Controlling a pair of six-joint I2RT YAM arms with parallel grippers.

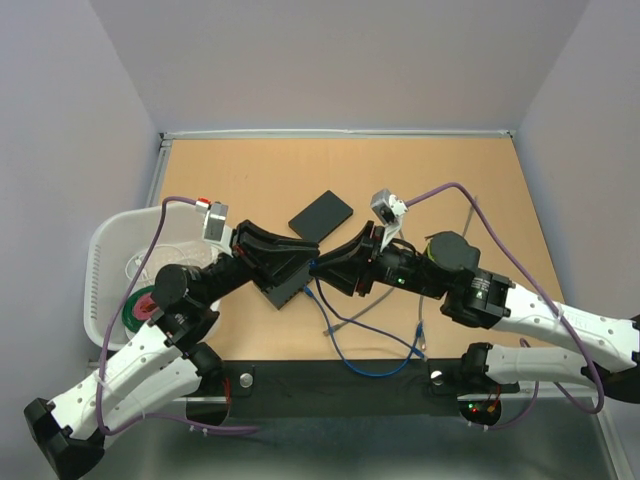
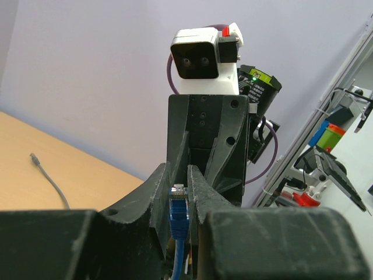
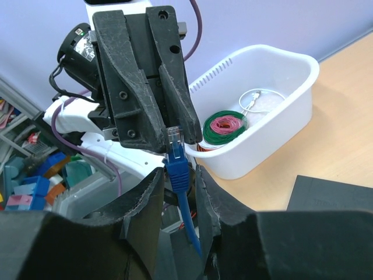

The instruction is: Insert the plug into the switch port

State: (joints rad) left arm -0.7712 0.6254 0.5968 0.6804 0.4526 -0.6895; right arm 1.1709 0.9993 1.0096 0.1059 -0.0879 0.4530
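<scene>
The blue plug (image 2: 178, 201) stands upright between the pads of my left gripper (image 2: 179, 169), which is shut on it. My right gripper (image 3: 179, 172) faces it head-on, jaws open, with a gap on each side of the plug (image 3: 176, 156). In the top view both grippers meet over the table's middle, left gripper (image 1: 307, 262) against right gripper (image 1: 322, 264). The blue cable (image 1: 345, 345) trails to the front edge. A flat black box (image 1: 321, 213) lies just behind them; it shows no ports.
A white basket (image 1: 100, 262) with coiled cables (image 3: 224, 125) stands at the left. Another dark box (image 1: 280, 296) sits partly under my left gripper. A loose grey cable (image 1: 420, 335) lies near the front. A black strip (image 1: 330, 385) runs along the near edge.
</scene>
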